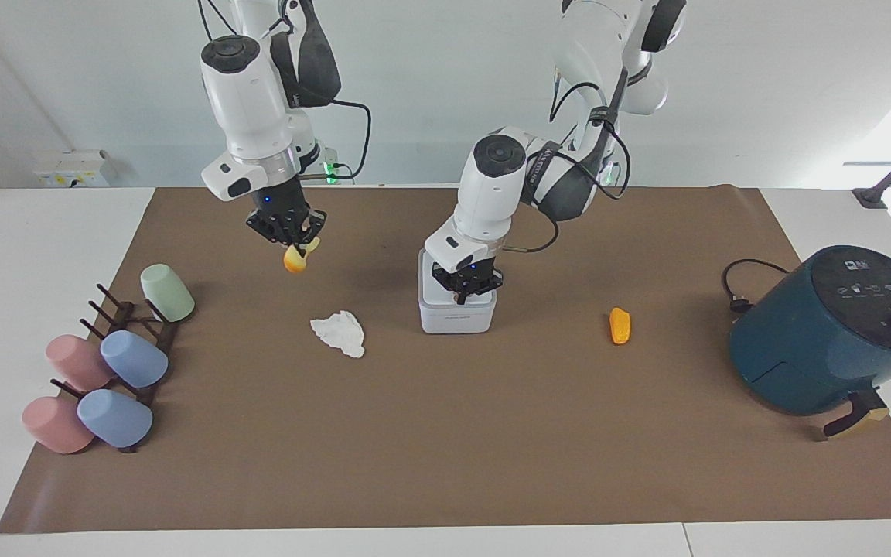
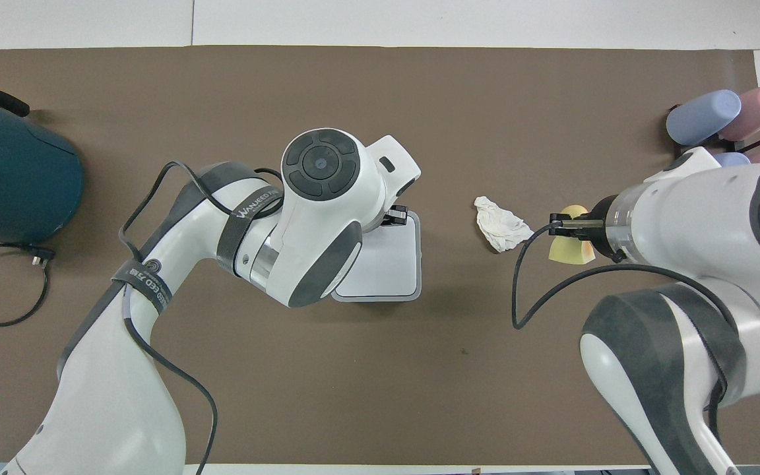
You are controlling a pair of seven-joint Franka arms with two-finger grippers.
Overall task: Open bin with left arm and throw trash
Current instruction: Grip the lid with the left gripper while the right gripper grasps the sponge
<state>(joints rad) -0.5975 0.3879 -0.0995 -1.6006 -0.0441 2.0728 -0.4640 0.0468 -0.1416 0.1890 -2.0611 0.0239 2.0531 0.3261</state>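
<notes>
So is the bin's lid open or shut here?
Shut: the lid lies flat on the bin, with the left gripper on its edge.
</notes>
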